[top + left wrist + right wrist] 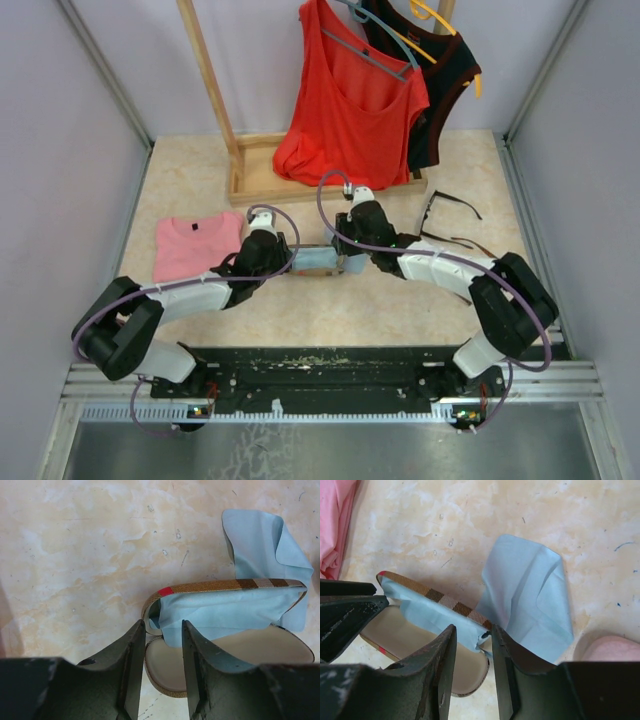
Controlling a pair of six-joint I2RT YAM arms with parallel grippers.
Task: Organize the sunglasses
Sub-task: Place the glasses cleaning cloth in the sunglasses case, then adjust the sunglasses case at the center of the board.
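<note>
The brown plaid case [220,586] lies open on the table, and a light blue cloth [260,545] spills out of it. My left gripper [162,647] is open over the case's left end, its fingers [131,660] astride the tan lining. My right gripper [472,647] is open over the case's other end [445,599], one fingertip close to the lid rim and the cloth's edge. A pair of sunglasses with a dark frame [447,208] lies unfolded at the right of the table, apart from both grippers. Thin dark arms [468,243] lie just nearer. I cannot tell the second pair apart.
A folded pink shirt [195,245] lies on the left. A wooden rack base [262,182] stands at the back, with a red top [350,100] and a black top [445,80] hanging over it. The pink case [612,650] lies right of my right gripper.
</note>
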